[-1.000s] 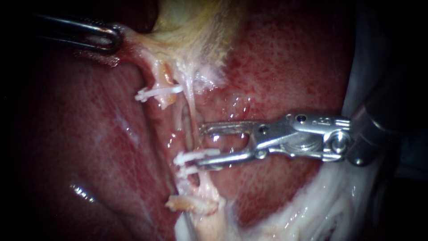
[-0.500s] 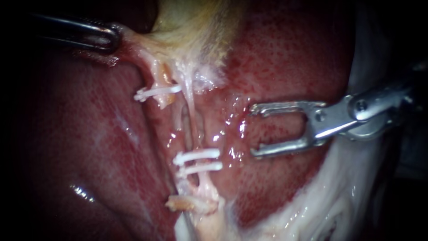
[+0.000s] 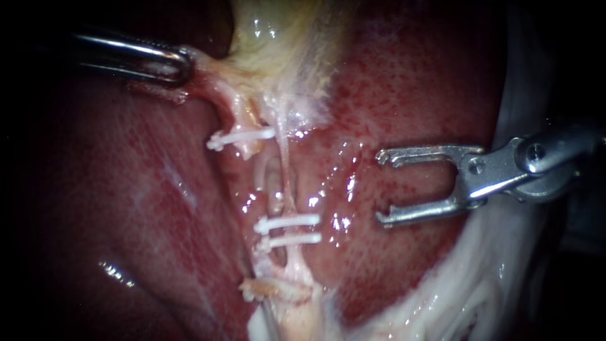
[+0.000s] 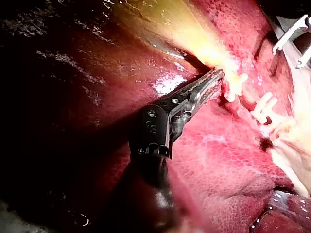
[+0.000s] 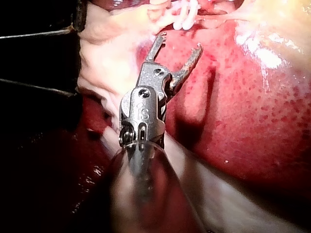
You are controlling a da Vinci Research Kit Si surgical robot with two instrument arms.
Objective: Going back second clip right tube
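Note:
My right instrument (image 3: 380, 187) stands to the right of the tubes, over the liver (image 3: 410, 88), its jaws open and empty. Two white clips (image 3: 288, 231) lie close together across the thin right tube (image 3: 286, 170). Higher up, a single clip (image 3: 243, 136) crosses the left tube. My left instrument (image 3: 180, 64) is shut on the gallbladder (image 3: 278, 44) at its neck and holds it taut. In the right wrist view the open jaws (image 5: 181, 41) point at the clips (image 5: 187, 12) ahead. In the left wrist view the shut jaws (image 4: 216, 77) grip tissue beside the clips (image 4: 262, 104).
Dark red liver (image 3: 145, 208) fills the left side. Pale white tissue (image 3: 454, 290) lies under and behind my right instrument. A frayed yellowish stump (image 3: 271, 290) sits below the paired clips. My right instrument's jaws (image 4: 296, 39) show far ahead in the left wrist view.
My right instrument drew back to the right off the right tube with open, empty jaws, leaving the clips on it. The whole scene shifted slightly right in the endoscope view.

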